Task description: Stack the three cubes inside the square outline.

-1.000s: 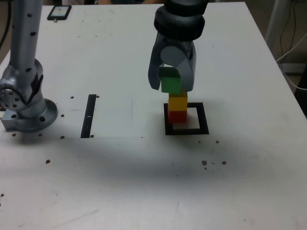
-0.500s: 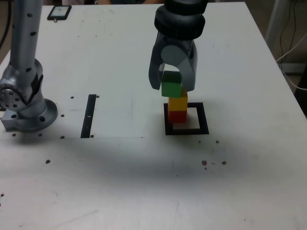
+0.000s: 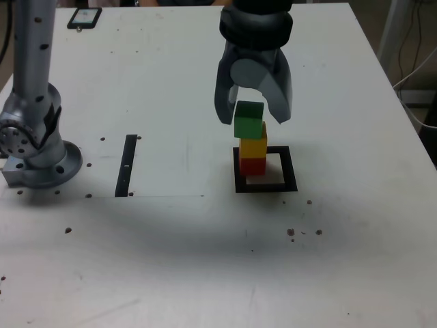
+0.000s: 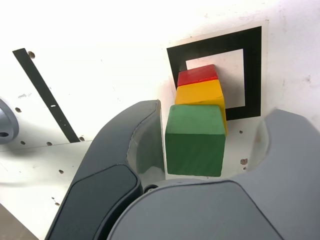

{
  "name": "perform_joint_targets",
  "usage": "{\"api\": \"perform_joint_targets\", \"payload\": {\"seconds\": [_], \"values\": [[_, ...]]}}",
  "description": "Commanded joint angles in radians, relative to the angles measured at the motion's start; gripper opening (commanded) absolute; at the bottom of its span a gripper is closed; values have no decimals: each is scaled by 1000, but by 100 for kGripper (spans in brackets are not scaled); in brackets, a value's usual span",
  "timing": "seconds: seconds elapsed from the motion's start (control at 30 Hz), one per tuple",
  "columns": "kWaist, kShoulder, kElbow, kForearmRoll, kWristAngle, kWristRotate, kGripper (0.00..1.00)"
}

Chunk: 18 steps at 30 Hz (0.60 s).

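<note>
On the white surface, the three cubes stand as one column inside the square outline, toward the side of it at the exterior view's left: the red cube at the bottom on the pale centre, the yellow cube on it, and the green cube on top. The green cube sits a little askew, shifted slightly toward the exterior view's left over the yellow one, and looks mildly tilted. The gripper hangs over the stack pointing down, its two grey jaws spread apart on either side of the green cube. In the wrist view there is a clear gap between the green cube and one jaw, while the other jaw lies right beside the cube's opposite face; whether it touches there I cannot tell. The jaws stand wider than the cube, so it is not clamped. Well apart, toward the exterior view's left, lie a narrow black strip and the arm's grey base; a small dark phone lies at the far edge.
</note>
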Motion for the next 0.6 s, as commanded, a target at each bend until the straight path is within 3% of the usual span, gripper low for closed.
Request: {"api": "perform_joint_targets", "payload": {"seconds": [0.0,0.57], "values": [[1,-15,0,3,3,2,99],[2,-129,29,25,1,2,99]]}}
